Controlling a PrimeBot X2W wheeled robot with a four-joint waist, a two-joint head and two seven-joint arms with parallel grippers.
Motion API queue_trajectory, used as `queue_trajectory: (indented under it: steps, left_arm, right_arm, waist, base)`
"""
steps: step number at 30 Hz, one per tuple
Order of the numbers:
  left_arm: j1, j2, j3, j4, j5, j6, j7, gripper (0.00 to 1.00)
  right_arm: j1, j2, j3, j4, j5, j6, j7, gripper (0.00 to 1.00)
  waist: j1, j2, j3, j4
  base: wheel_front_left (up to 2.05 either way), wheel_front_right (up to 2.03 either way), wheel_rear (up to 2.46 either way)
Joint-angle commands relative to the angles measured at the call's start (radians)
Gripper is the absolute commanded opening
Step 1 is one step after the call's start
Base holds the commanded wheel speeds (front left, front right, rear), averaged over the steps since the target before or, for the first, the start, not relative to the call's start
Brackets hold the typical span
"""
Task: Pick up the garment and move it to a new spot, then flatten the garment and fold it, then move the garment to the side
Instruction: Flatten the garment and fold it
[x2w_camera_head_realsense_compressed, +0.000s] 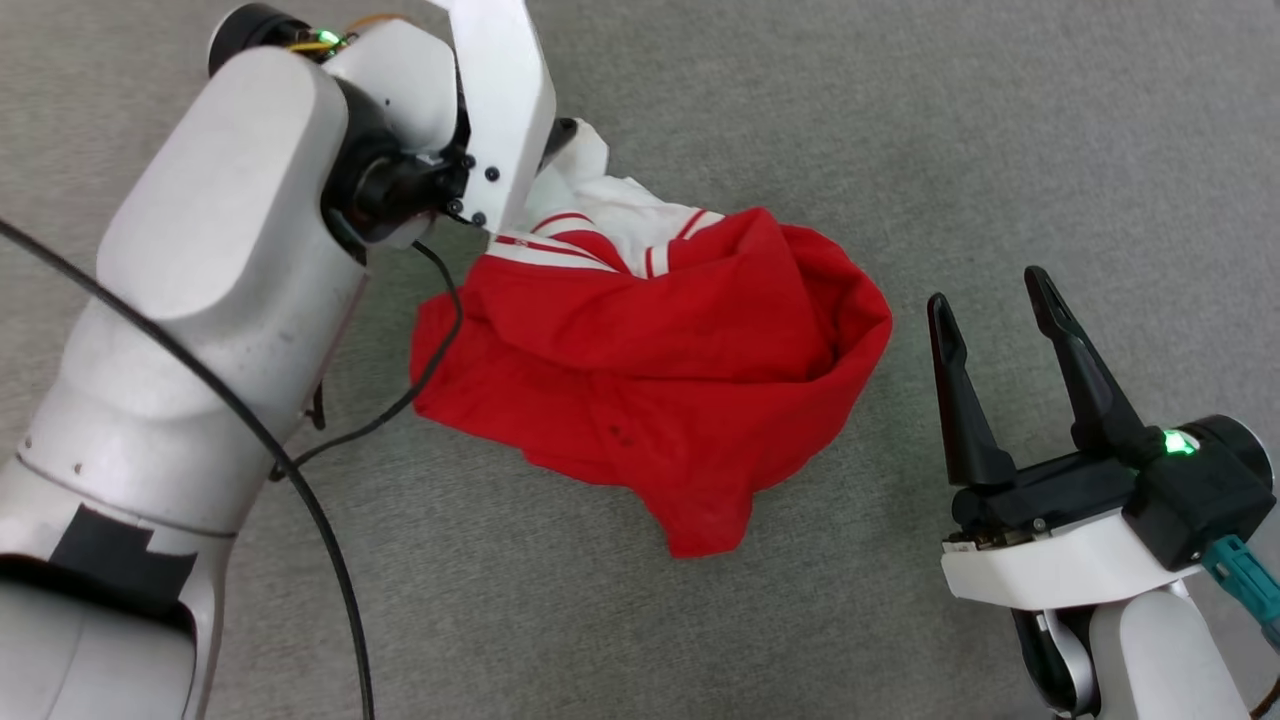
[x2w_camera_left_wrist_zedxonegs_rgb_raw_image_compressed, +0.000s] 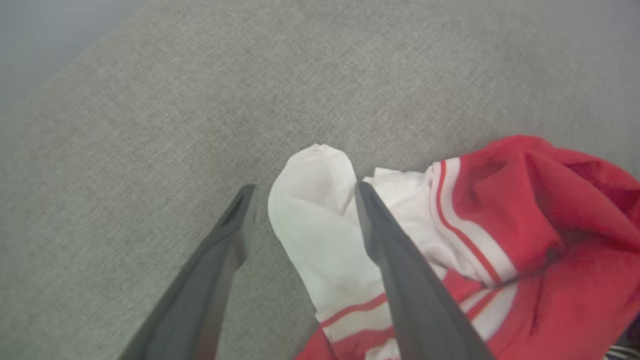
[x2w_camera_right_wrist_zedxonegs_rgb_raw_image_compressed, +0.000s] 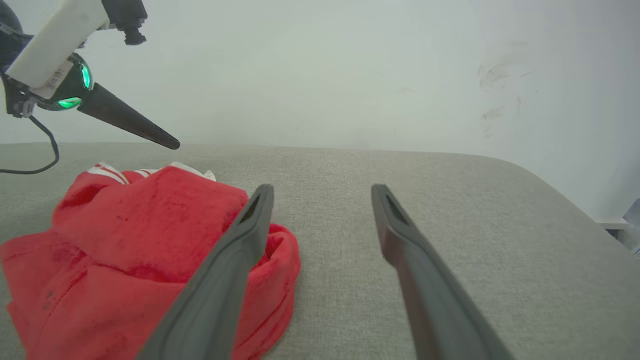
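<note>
Head view first: the garment (x2w_camera_head_realsense_compressed: 650, 380) is a crumpled red heap in the middle of the grey surface (x2w_camera_head_realsense_compressed: 900, 120), white sleeve and striped trim poking out at its far left. My left arm (x2w_camera_head_realsense_compressed: 230, 250) reaches over that far-left corner. The right pincer (x2w_camera_head_realsense_compressed: 988, 290) sits to the right of the heap, well apart from it, fingers spread, nothing in them.

Left wrist view now: the left pincer (x2w_camera_left_wrist_zedxonegs_rgb_raw_image_compressed: 305, 190) is apart and straddling the white sleeve (x2w_camera_left_wrist_zedxonegs_rgb_raw_image_compressed: 315, 225). One finger is over bare surface, the other over the cloth by the striped trim (x2w_camera_left_wrist_zedxonegs_rgb_raw_image_compressed: 450, 210). Nothing clamped yet. I read this as the pickup, so I want to go down until both tips press the surface, then close on the sleeve's thick folded lobe rather than on a single thin layer that would slip out.

Right wrist view: the right pincer (x2w_camera_right_wrist_zedxonegs_rgb_raw_image_compressed: 322, 189) is spread, pointing past the right edge of the red heap, not touching it. The left pincer's dark finger hangs over the far side of the cloth. I'd take a second hold on the right edge before lifting, so the shirt comes up spread rather than bunched, and lift slowly.
</note>
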Motion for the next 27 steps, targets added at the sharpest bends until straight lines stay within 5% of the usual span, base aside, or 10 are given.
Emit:
queue_trajectory:
  steps: [1,9,10,11,20,27]
  left_arm:
    - [-0.027,0.004,-0.012,0.027,0.008,0.000,0.018,1.00]
    - [-0.054,0.017,-0.103,0.135,0.012,0.000,0.067,1.00]
    - [-0.047,0.020,-0.117,0.141,0.005,0.000,0.072,0.77]
    - [-0.037,0.023,-0.132,0.141,-0.005,0.000,0.074,0.00]
    - [-0.034,0.036,-0.137,0.112,-0.076,0.000,-0.148,0.00]
    - [-0.018,0.112,-0.098,0.066,-0.118,0.000,-0.374,0.00]
  right_arm:
    - [-0.015,0.002,0.005,-0.001,0.008,-0.001,-0.002,1.00]
    - [-0.029,0.002,0.006,0.002,0.023,-0.001,-0.002,1.00]
    - [-0.028,0.002,0.005,0.003,0.022,-0.001,-0.002,1.00]
    - [-0.028,0.002,0.003,0.005,0.021,-0.001,-0.002,1.00]
    - [-0.011,0.001,-0.011,0.014,-0.019,-0.001,-0.002,1.00]
    - [0.028,0.001,-0.021,0.029,-0.051,-0.001,-0.002,1.00]
  waist:
    - [-0.0002,-0.0001,0.031,-0.029]
    - [-0.0002,-0.0001,0.060,-0.047]
    - [-0.0002,-0.0001,0.060,-0.047]
    - [-0.0002,-0.0001,0.059,-0.046]
    - [-0.0002,-0.0001,-0.003,0.013]
    - [-0.0002,-0.0001,-0.105,0.090]
  base:
    - [0.00,0.00,0.00]
    - [0.00,0.00,0.00]
    - [0.00,0.00,0.00]
    - [0.00,0.00,0.00]
    - [0.00,0.00,0.00]
    - [0.00,0.00,0.00]
